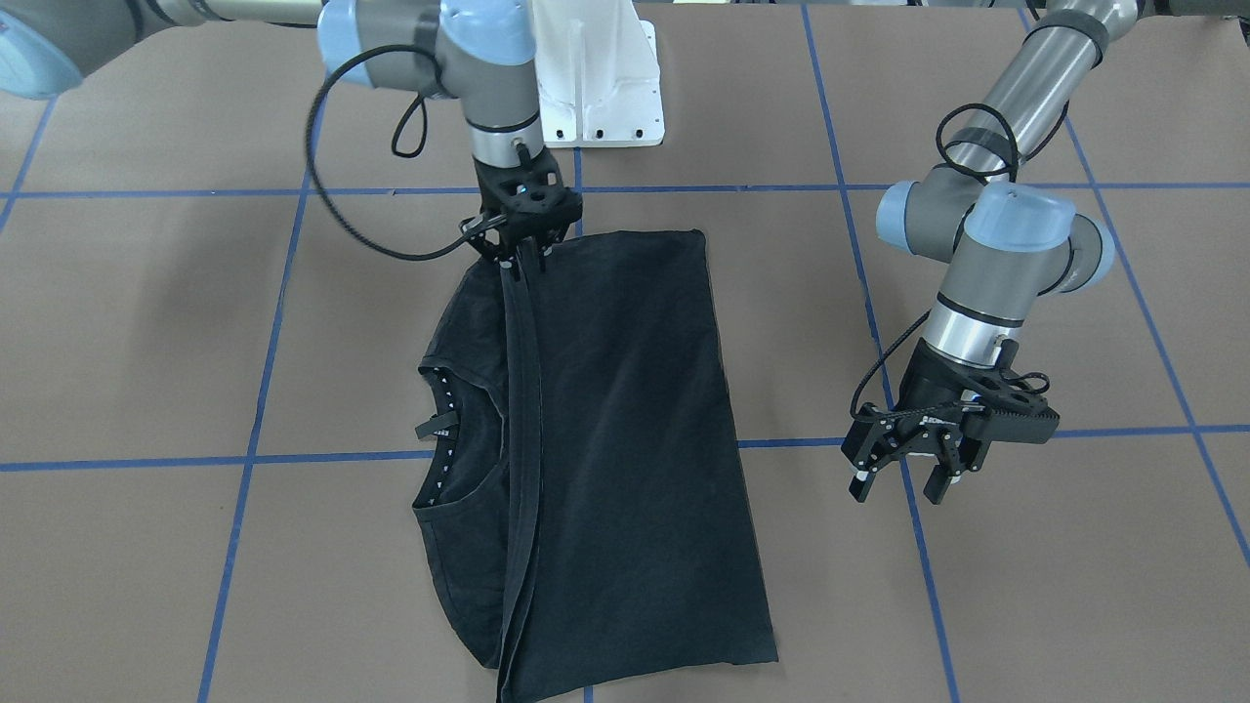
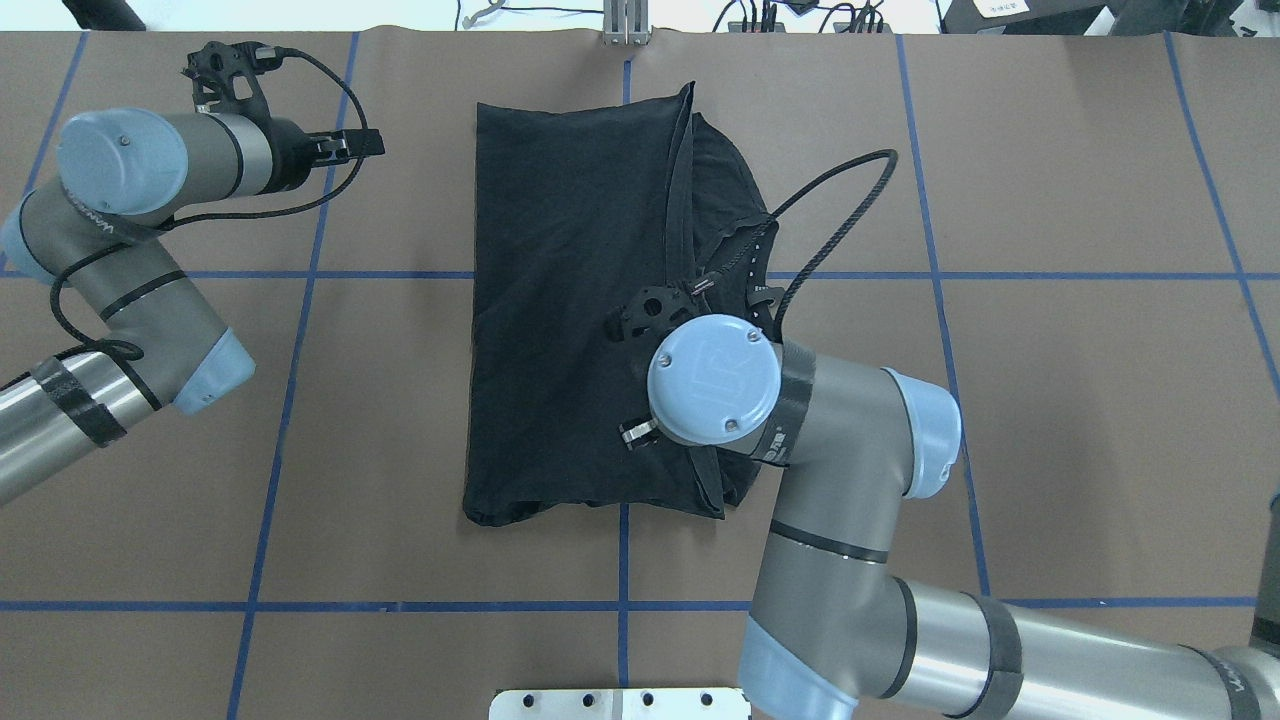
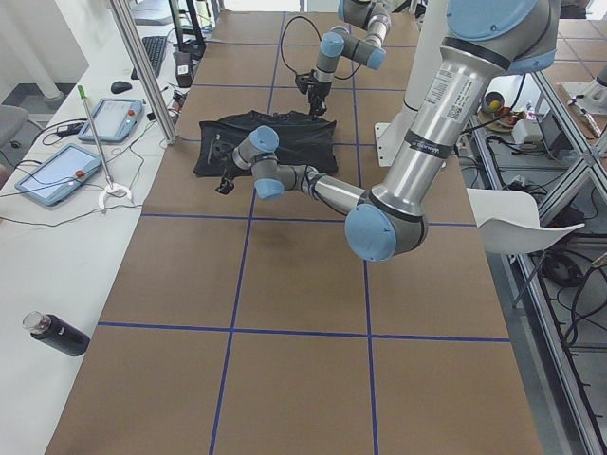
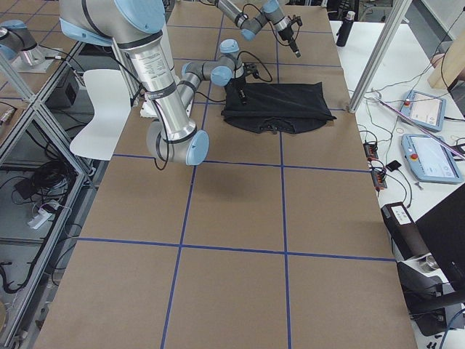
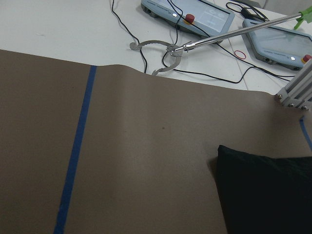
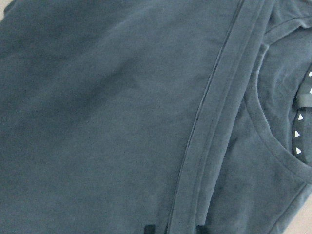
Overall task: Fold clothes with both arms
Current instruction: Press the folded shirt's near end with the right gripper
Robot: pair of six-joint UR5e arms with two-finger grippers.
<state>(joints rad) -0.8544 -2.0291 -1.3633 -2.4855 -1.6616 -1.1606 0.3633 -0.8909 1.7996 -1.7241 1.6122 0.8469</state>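
Black T-shirt (image 1: 625,439) flat on the table (image 1: 1025,605), directly beneath the right gripper (image 1: 522,256) and well apart from the left gripper (image 1: 900,478). Right gripper: fingertips (image 6: 148,228) parted, astride the doubled hem band (image 1: 518,439), hovering above the cloth, not closed on it, to judge by the wrist view. Left gripper: jaws spread, empty, hanging above bare table.

Progress, judged from the lay of the cloth: one fold seemingly done, with the lower half brought over the chest and the hem laid just beside the collar (image 1: 459,430). Print hidden; sleeves not visible, probably tucked under. Probably left: at least one more fold to make a compact packet.

Edges: long straight hem running away from the right gripper across the whole shirt. Folded edge on the side toward the left gripper. Rounded shoulder-and-collar portion uncovered on the side away from it.

Room: wide bare table on all sides of the left gripper. Ahead of it, in its wrist view, the shirt's corner (image 5: 263,195), then the end of the table covering and a white bench (image 5: 58,29) with cables and control pendants (image 5: 187,12), a likely limit to reach in that direction.
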